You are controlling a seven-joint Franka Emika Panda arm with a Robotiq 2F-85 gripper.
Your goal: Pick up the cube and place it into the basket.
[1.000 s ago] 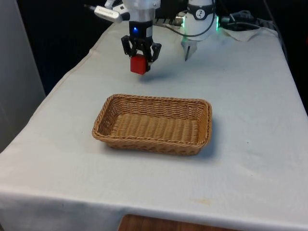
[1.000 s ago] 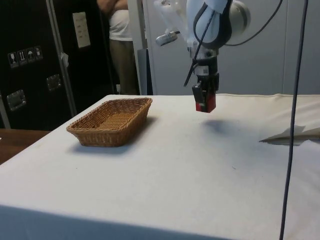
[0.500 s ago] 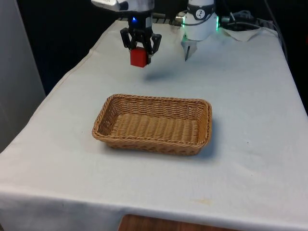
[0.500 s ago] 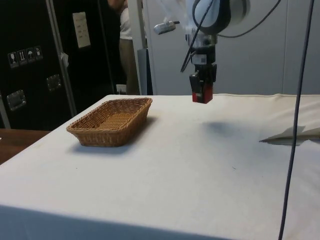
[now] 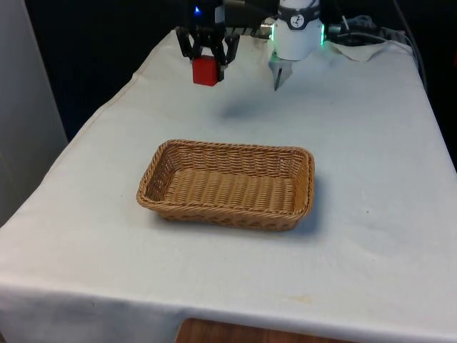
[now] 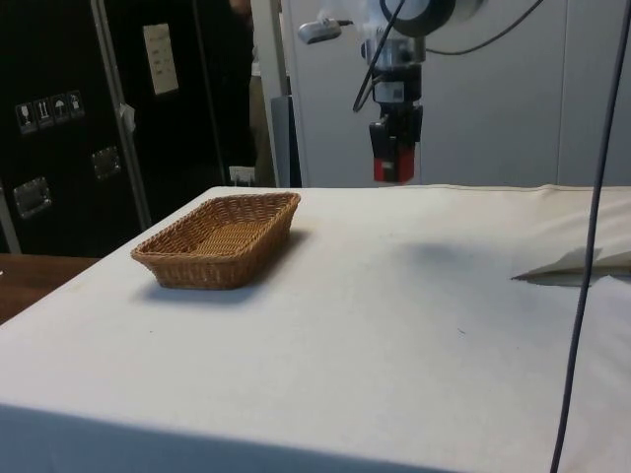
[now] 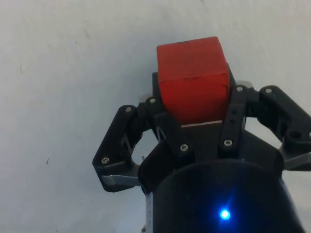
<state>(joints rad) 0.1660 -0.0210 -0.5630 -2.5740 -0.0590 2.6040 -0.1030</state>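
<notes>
The basket (image 5: 226,184) sits on the bench (image 5: 371,179). Well behind the basket and high above the bench, the pincer (image 5: 206,66) holds the cube (image 5: 205,70), toward the front view's left.

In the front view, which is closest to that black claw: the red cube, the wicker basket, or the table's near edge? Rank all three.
Measured from the gripper:
1. Red cube: held between its fingers, above the table's far end.
2. Wicker basket: mid-table, nearer the camera than the gripper.
3. Table's near edge: farthest, beyond the basket.
</notes>
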